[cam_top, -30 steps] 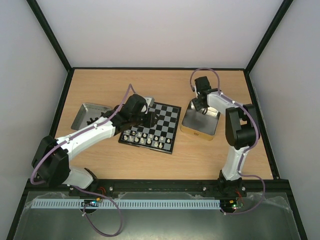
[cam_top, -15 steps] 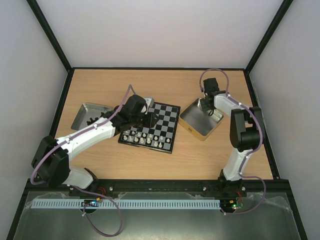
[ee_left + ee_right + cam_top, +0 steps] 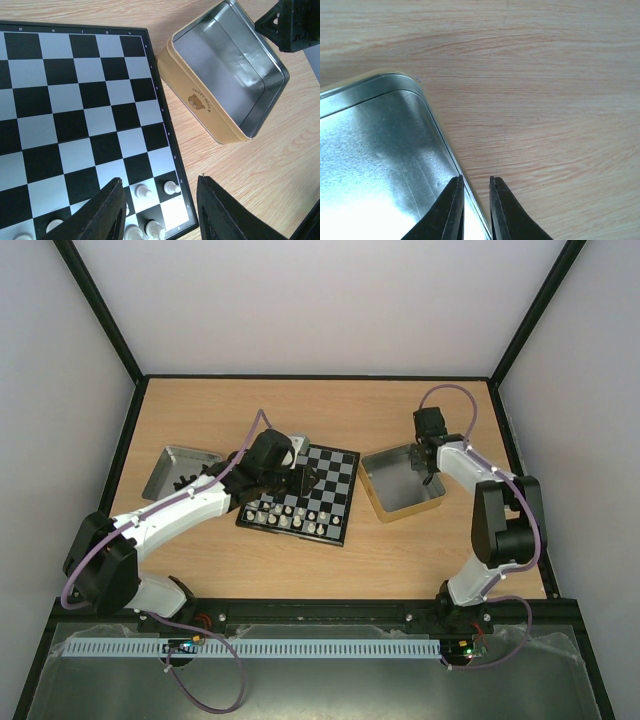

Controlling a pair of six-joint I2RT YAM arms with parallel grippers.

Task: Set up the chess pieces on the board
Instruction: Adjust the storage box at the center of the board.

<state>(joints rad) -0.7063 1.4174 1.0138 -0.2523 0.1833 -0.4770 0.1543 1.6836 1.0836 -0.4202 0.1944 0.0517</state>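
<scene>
The board (image 3: 332,472) lies mid-table, with cream-white chess pieces (image 3: 290,518) along its near rows. My left gripper (image 3: 300,477) hovers over it. In the left wrist view the left gripper (image 3: 160,177) is open above the board's (image 3: 75,100) corner, and several white pieces (image 3: 171,188) show between its fingers, untouched. My right gripper (image 3: 424,462) is at the far right wall of a silvery tin (image 3: 400,485). In the right wrist view the right gripper (image 3: 476,177) straddles the tin's rim (image 3: 440,145), jaws nearly together on it. Black pieces show left of the board.
A second metal tin (image 3: 180,472) sits left of the board, partly behind the left arm. The gold-sided tin (image 3: 225,85) lies close to the board's right edge and looks empty inside. Bare wood surrounds it, with black frame posts at the table's edges.
The right gripper swung right with its jaws around the tin's wall, turning the tin beside the board. The left arm stayed still.
</scene>
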